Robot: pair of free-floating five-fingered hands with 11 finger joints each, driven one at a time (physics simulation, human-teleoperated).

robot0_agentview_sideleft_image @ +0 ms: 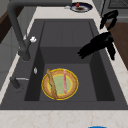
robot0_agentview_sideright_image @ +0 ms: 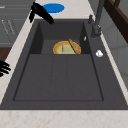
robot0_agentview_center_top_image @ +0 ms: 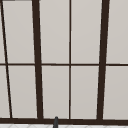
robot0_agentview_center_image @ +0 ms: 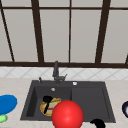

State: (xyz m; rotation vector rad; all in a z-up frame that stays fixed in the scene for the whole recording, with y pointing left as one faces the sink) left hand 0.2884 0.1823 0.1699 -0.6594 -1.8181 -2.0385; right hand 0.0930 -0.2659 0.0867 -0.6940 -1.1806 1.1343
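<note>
While right hand (robot0_agentview_center_image: 98, 123) idles, left hand (robot0_agentview_center_image: 47, 101) hovers flat above plate (robot0_agentview_sideleft_image: 60, 84).

My left hand (robot0_agentview_sideleft_image: 96, 46) hangs with straight fingers over the sink's (robot0_agentview_center_image: 105, 100) deep basin, whose floor is largely taken up by a yellow plate (robot0_agentview_sideleft_image: 60, 84) bearing a wooden stick (robot0_agentview_sideleft_image: 52, 83) and a pink strip. Open basin floor remains around the plate. The flat drainer half (robot0_agentview_sideright_image: 58, 77) lies bare, a wide passage. The faucet (robot0_agentview_center_image: 56, 71) rises at the back rim. In the front view a red ball (robot0_agentview_center_image: 67, 115) blocks the near edge; my right hand (robot0_agentview_center_image: 98, 123) sits beside it. A blue plate (robot0_agentview_center_image: 7, 103) occupies the left counter.
</note>
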